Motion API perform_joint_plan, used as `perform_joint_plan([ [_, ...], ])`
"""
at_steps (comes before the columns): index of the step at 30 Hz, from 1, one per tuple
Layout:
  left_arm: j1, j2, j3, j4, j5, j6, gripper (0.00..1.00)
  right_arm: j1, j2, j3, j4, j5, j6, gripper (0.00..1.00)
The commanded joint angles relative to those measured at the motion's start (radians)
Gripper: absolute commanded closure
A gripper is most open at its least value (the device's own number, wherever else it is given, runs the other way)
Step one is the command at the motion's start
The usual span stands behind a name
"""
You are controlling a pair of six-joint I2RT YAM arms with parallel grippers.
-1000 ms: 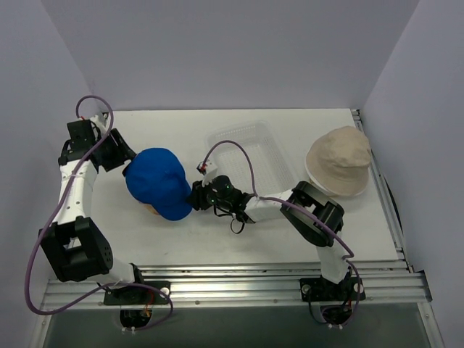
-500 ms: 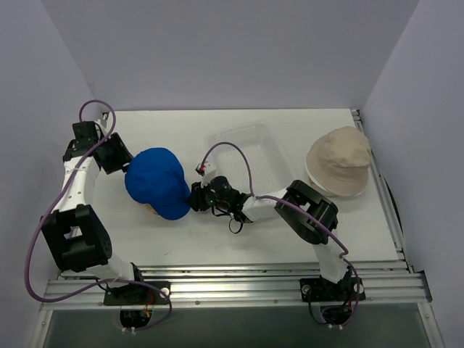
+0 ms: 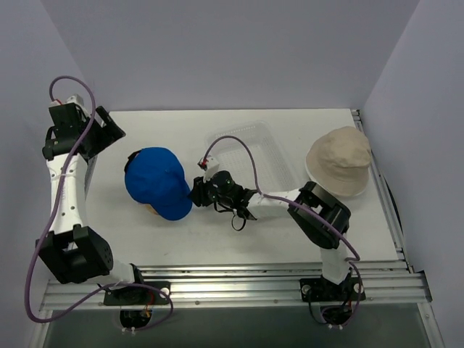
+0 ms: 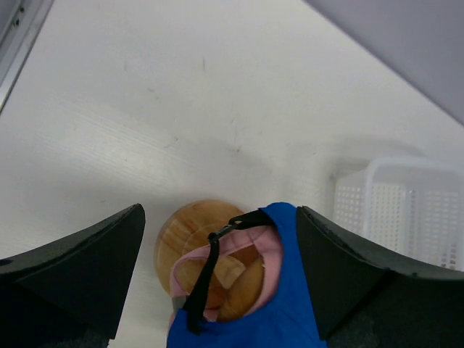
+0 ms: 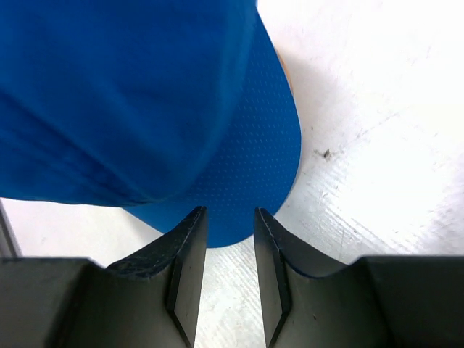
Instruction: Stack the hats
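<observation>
A bright blue cap (image 3: 158, 181) sits on a wooden dome (image 4: 190, 235), its pink inner band showing at the back opening in the left wrist view. My left gripper (image 3: 110, 133) is open wide and empty, raised behind and left of the blue cap (image 4: 290, 319). My right gripper (image 3: 194, 194) lies low at the cap's brim (image 5: 239, 167); its jaws stand a narrow gap apart, with the brim's edge between the tips. A beige bucket hat (image 3: 338, 161) lies at the far right. No whitish hat is in view.
A clear plastic lattice basket (image 3: 250, 154) stands behind my right arm, between the blue cap and the bucket hat; it also shows in the left wrist view (image 4: 406, 210). Walls close in on both sides. A metal rail (image 3: 232, 279) runs along the near edge.
My left gripper has let go at the back of the blue cap and has risen away towards the back left. My right gripper has stayed at the brim.
</observation>
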Motion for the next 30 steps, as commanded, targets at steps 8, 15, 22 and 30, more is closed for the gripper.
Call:
perform_joint_plan([
  [8, -0.012, -0.165, 0.112, -0.012, 0.083, -0.060, 0.06, -0.002, -0.288, -0.029, -0.144, 0.137, -0.049, 0.67],
  [15, -0.386, -0.288, 0.048, 0.021, -0.108, -0.029, 0.06, 0.017, -0.495, 0.023, -0.412, 0.292, -0.046, 0.39],
  [22, -0.684, -0.404, -0.071, 0.121, -0.210, 0.003, 0.06, 0.048, -0.756, 0.026, -0.666, 0.534, 0.016, 0.00],
  [30, -0.831, -0.496, -0.248, 0.299, -0.130, 0.009, 0.06, 0.049, -0.830, 0.101, -0.812, 0.677, 0.013, 0.00],
])
